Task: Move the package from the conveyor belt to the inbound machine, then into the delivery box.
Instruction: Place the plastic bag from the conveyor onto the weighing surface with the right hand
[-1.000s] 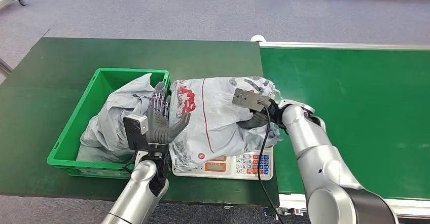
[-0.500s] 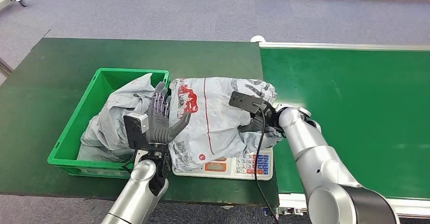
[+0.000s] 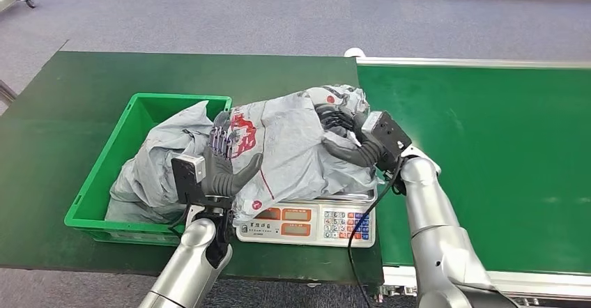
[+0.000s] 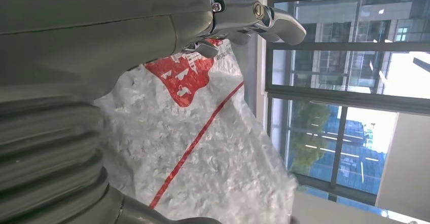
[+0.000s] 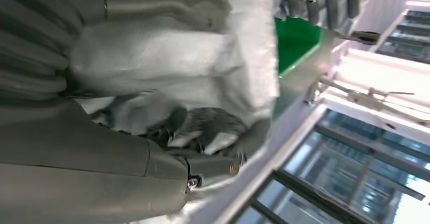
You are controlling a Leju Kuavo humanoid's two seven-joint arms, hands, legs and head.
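Grey floor runs behind a dark green table [image 3: 83,113], with a brighter green conveyor belt [image 3: 488,148] adjoining it past the right hand [image 3: 348,135]. That right hand grips the package [image 3: 293,148], a crumpled grey plastic mailer with red print: its dark fingers [image 3: 333,116] curl over the top of the bag and its thumb presses into the side, so the plastic is pinched between them. The right wrist view shows the pale bag bunched against the palm. The package lies tilted across a white weighing scale [image 3: 306,222], its high end at the right hand and its low end reaching the left hand [image 3: 221,165]. The left hand stands upright with fingers held together, palm flat against the bag's near end, touching it without closing on it; the left wrist view shows the red print just in front of the thumb. Just outside the left hand sits a green bin [image 3: 111,165] holding another grey bag [image 3: 160,162].
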